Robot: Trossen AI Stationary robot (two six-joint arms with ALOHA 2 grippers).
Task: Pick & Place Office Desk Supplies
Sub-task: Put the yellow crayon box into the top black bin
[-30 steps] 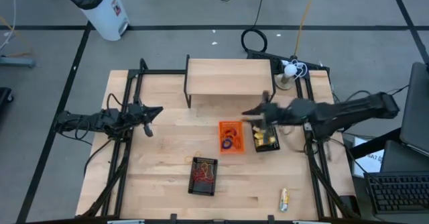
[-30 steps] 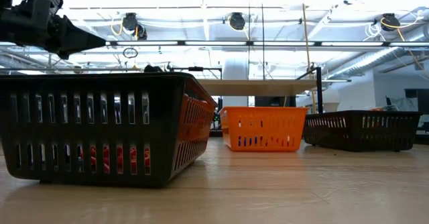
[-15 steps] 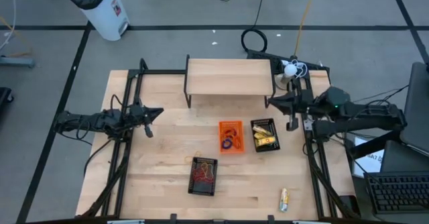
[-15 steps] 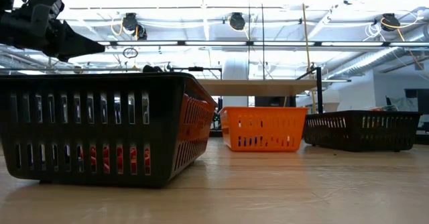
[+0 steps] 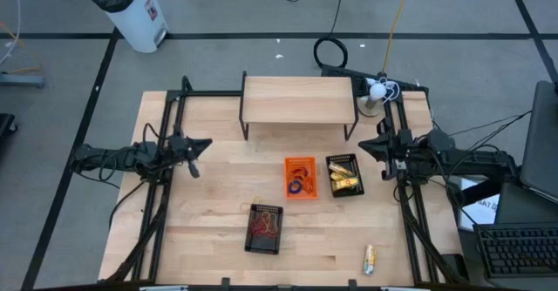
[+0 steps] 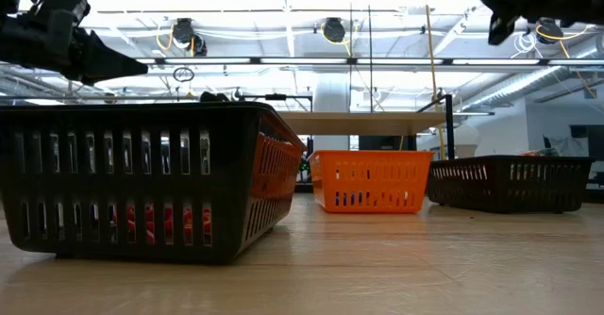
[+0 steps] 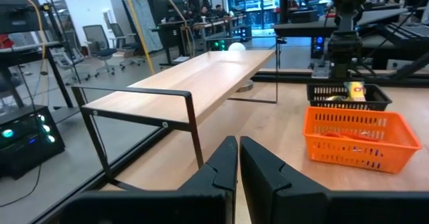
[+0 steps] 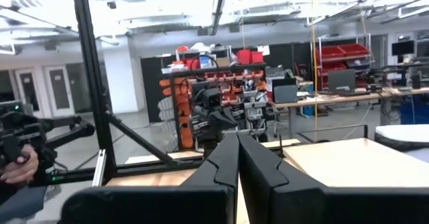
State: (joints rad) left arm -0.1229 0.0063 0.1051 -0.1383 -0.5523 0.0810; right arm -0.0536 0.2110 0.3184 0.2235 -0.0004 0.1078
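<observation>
Three small baskets stand mid-table in the high view. An orange basket (image 5: 301, 178) holds purple and blue rings. Beside it, a black basket (image 5: 344, 175) holds yellow packets. Nearer the table's near edge, a second black basket (image 5: 266, 228) holds red rubber bands. A loose rubber band (image 5: 247, 206) and one yellow packet (image 5: 370, 258) lie flat on the wood. My left gripper (image 5: 207, 143) hovers shut near the table's left side, as the left wrist view (image 7: 238, 153) confirms. My right gripper (image 5: 364, 143) hovers shut by the right edge (image 8: 236, 150), clear of the baskets.
A low wooden shelf on a black frame (image 5: 299, 99) stands at the far side of the table. Black frame rails (image 5: 166, 165) run along both sides. A white ball object (image 5: 377, 89) sits at the far right corner. Bare wood shows around the baskets.
My right arm has drawn back from above the black basket of yellow packets toward the table's right edge, and the basket now shows uncovered. The left arm and the baskets stand as before.
</observation>
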